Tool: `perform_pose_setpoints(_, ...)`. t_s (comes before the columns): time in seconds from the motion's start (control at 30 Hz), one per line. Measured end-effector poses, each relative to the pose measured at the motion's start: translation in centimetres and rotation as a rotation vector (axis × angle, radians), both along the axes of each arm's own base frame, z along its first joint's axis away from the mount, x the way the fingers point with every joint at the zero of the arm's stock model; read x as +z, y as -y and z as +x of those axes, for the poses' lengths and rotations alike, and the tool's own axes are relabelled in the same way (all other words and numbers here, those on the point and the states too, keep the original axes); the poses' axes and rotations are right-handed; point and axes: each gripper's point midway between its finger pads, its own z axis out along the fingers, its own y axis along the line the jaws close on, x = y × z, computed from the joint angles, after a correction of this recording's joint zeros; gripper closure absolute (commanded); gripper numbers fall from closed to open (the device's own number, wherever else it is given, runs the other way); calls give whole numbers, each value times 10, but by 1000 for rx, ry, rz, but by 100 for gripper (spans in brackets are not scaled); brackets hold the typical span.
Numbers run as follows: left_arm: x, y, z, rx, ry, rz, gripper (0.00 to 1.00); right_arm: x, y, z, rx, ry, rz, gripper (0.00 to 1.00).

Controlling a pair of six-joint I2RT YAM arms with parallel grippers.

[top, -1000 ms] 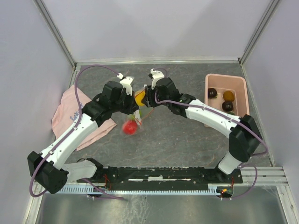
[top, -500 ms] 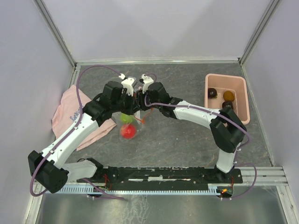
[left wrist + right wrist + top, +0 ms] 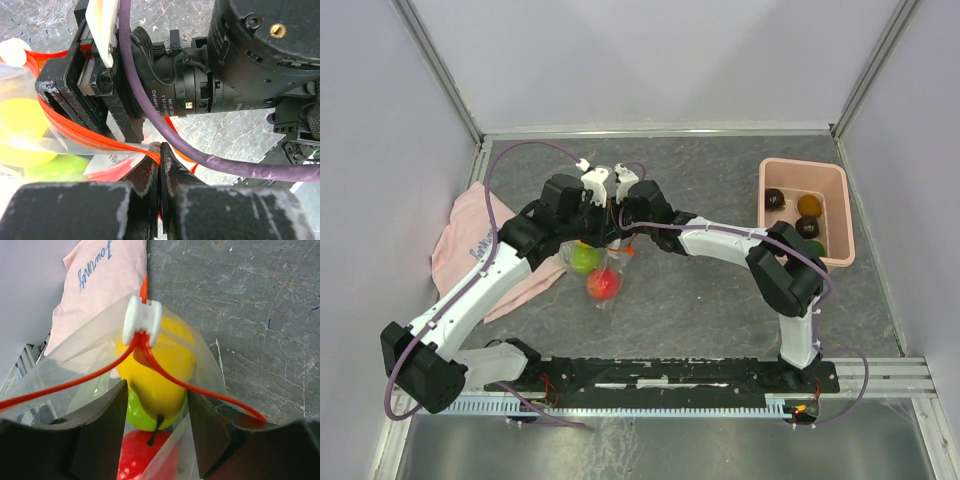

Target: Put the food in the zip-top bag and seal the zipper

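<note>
Yellow food [image 3: 156, 371] dropped into bag [image 3: 207, 362] between right fingers [image 3: 97, 437].

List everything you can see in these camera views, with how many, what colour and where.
clear crinkly zip-top bag: one, clear, held between the two arms, mid-table
red-orange zipper strip with white slider: one, along the bag's mouth
glossy toy fruits inside the bag: three; yellow one, green one, red one
pink rectangular plastic bin: one, far right of the table
toy fruits in the bin: at least three; dark purple one, orange one, dark one
pink cloth: one, left edge of the table
grey stone-patterned table: one
left arm's fingers: black, shut on the zipper strip
right arm's fingers: black, open, both inside the bag's mouth
</note>
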Motion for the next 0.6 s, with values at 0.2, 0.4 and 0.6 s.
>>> perform_pose_setpoints(0.2, 0, -1, 1, 4, 2, 2, 97, 9, 12, 2, -7, -1, -7, 30)
perform_pose_setpoints(0.4, 3, -6, 4, 36, 28, 15, 97, 35, 48, 10, -54, 34, -51, 30)
perform_pose_setpoints(0.6, 5, -11, 9, 68, 49, 30, 97, 50, 80, -5, -50, 50, -168, 30)
